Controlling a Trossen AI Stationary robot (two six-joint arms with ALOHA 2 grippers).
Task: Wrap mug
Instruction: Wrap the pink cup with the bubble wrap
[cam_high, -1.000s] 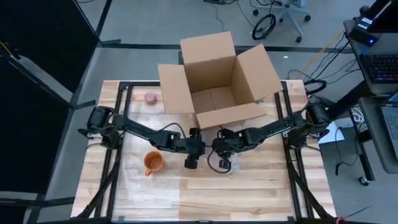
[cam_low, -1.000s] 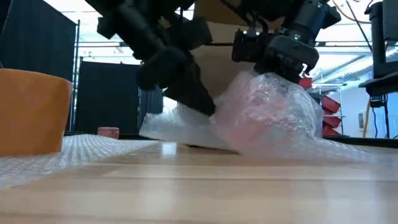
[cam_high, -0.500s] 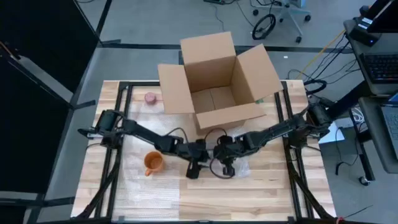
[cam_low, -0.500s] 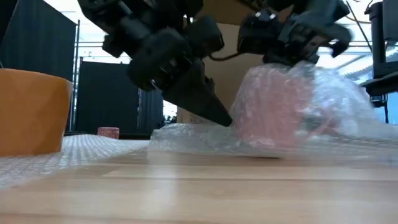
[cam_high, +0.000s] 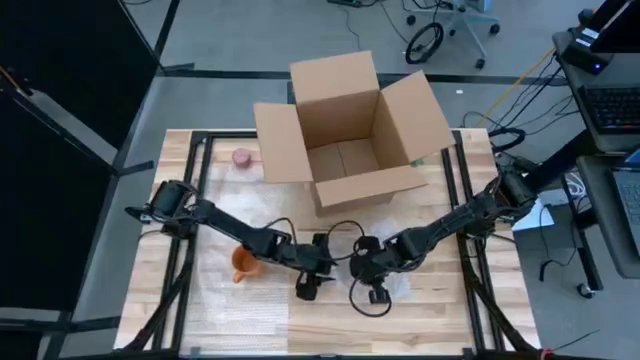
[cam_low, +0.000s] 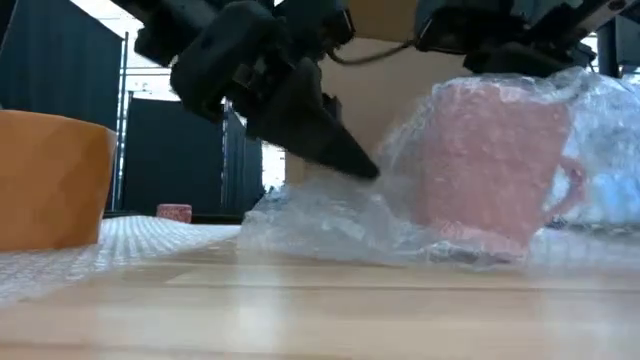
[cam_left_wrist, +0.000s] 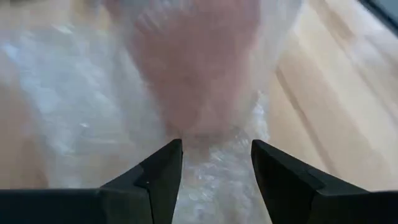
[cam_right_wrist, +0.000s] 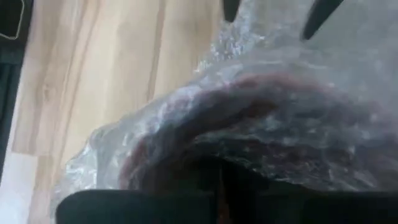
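A pink mug (cam_low: 490, 165) stands upright inside clear bubble wrap (cam_low: 320, 215), handle (cam_low: 568, 190) toward the right, near the table's middle front (cam_high: 395, 283). My right gripper (cam_high: 375, 283) sits on top of it (cam_low: 500, 40), shut on the wrapped mug. My left gripper (cam_high: 306, 280) is open just left of the mug, its fingers (cam_left_wrist: 165, 171) on either side of a crumpled tail of wrap (cam_left_wrist: 214, 171). An orange mug (cam_high: 243, 263) stands on a flat bubble wrap sheet (cam_high: 225, 300) to the left. My left gripper slants down toward the mug's foot from the table's left. Its fingertip (cam_low: 368, 168) meets the loose wrap trailing from the mug; that wrap lies on the table between the open fingers. My right gripper comes at the mug from above and holds it at its top (cam_right_wrist: 249, 112) through the wrap. The wrap and the gripper hide the exact place of contact. The mug is upright, with its base on wrap lying on the table.
An open cardboard box (cam_high: 345, 130) stands at the table's far middle, flaps spread. A small pink object (cam_high: 241, 157) lies just left of it. Bare wood (cam_high: 440, 320) lies along the near right edge.
Both grippers have moved toward the table's near edge. My right gripper has dragged the wrapped pink mug along with it, and the mug now stands upright with its handle showing. My left gripper has followed beside it, at the trailing wrap.
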